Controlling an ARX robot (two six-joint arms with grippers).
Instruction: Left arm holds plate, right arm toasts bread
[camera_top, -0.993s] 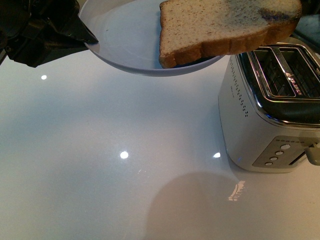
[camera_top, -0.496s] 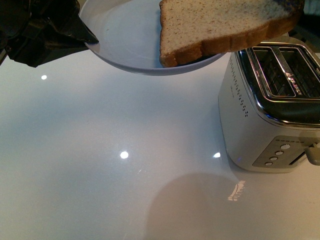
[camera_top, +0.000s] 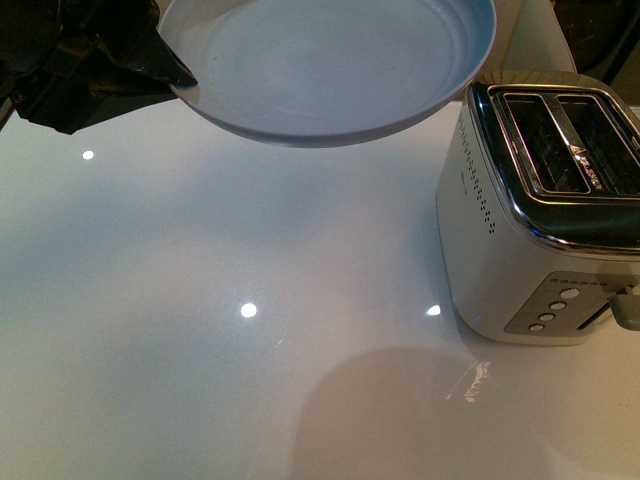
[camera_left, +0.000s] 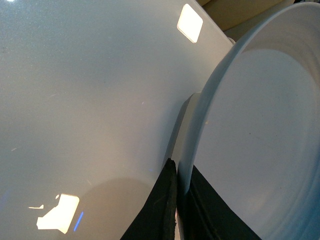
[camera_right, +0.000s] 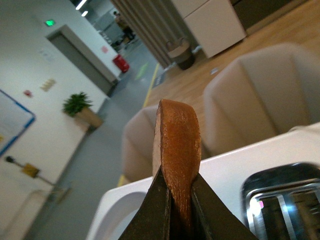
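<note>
Pale blue plate (camera_top: 330, 70) hangs over the bench (camera_top: 200, 350) near the toaster (camera_top: 540, 220), its rim clenched in the left end effector (camera_top: 176, 80); the right end effector (camera_right: 179, 202) grasps the bread (camera_right: 178, 140).

The counter (camera_top: 250, 380) is a glossy white surface, plain all over, showing small bright spots of reflected light and a soft rounded shadow near its front edge. Only one thing stands on it: a silver toaster (camera_top: 500, 250) on the right side, upright, with two open slots (camera_top: 565, 140) on top, a column of round buttons (camera_top: 550, 310) on its near face and a lever (camera_top: 627, 305) beside them.
</note>
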